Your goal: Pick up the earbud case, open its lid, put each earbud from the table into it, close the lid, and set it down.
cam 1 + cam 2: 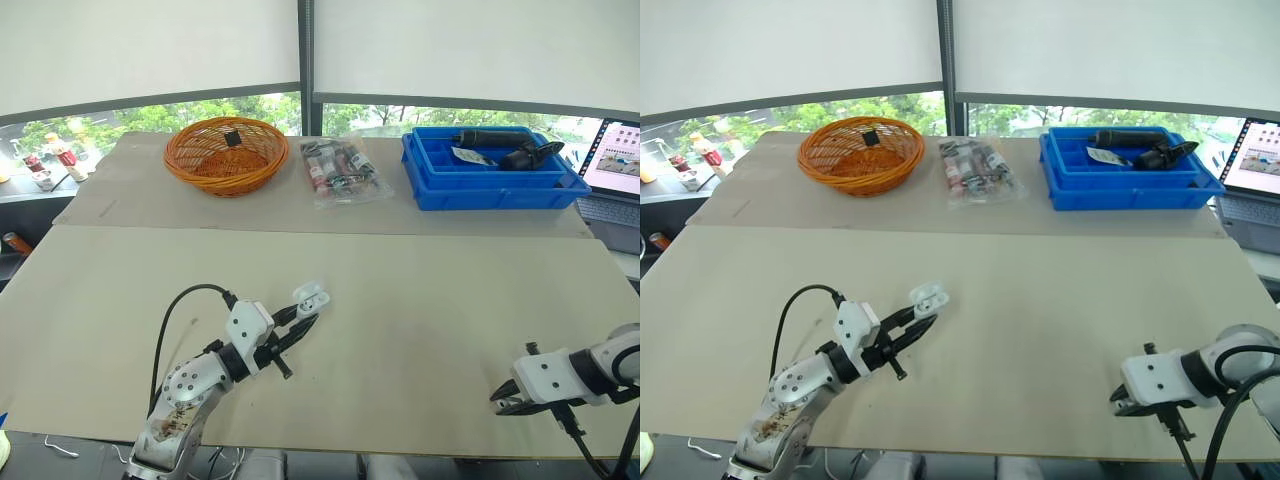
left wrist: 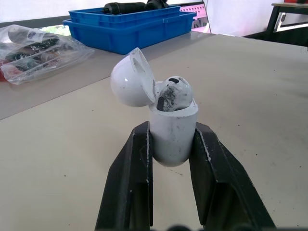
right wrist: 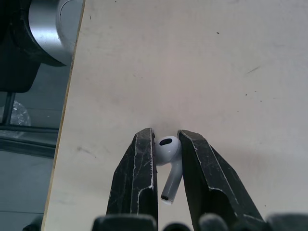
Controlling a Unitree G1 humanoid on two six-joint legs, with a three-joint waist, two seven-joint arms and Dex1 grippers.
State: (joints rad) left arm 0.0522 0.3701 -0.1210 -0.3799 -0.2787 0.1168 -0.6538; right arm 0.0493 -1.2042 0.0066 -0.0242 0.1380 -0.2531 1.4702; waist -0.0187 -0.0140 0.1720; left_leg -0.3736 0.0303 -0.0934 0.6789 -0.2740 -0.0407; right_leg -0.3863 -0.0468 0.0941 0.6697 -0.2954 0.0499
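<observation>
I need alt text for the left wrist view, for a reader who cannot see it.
The left gripper clamps a small white plastic earbud case, its lid hinged open and one scuffed white earbud seated inside. Beyond it, on the beige table, lie a clear plastic bag and a blue tray.

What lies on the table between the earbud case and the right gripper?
Nothing. The left eye view shows bare table between the earbud case, held by the left gripper, and the right gripper pinching an earbud.
</observation>
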